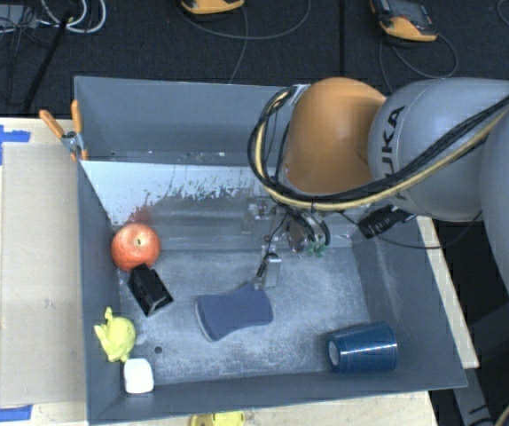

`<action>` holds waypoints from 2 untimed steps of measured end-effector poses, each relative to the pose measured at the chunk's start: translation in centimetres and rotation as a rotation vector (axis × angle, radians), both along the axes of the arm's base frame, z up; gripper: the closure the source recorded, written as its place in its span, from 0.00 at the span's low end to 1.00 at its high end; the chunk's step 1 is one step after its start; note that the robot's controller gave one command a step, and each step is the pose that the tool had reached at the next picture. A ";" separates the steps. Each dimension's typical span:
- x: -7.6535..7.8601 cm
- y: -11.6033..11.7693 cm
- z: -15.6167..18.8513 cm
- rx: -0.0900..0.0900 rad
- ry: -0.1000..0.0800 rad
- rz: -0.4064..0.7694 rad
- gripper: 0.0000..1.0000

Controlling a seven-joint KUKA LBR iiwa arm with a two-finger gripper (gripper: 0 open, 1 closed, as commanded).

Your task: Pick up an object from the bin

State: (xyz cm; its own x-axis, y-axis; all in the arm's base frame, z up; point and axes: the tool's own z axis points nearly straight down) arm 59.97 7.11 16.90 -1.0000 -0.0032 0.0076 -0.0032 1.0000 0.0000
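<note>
The hand (266, 272) hangs over the far right edge of a blue-grey pad (233, 314) lying mid-floor in the bin (192, 145); released or clenched, I cannot tell. The pad looks light, soft and floppy, so pinching that far edge seems best.

Down the bin's (192, 122) left side, top to bottom: apple (135, 246), box (150, 290), toy figure (117, 335), block (138, 376). Flat pad (232, 314) sits mid-frame; cup (364, 348) lower right, well apart.
</note>
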 end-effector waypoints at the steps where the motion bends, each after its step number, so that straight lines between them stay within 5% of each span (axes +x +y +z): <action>1: 0.1 0.0 0.5 0.000 -0.007 -0.001 0.00; 2: -0.5 0.4 -2.8 0.001 -0.013 0.065 0.00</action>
State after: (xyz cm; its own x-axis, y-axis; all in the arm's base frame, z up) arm 59.42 7.50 14.06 -0.9976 -0.0685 -0.0056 -0.0685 0.9977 0.0001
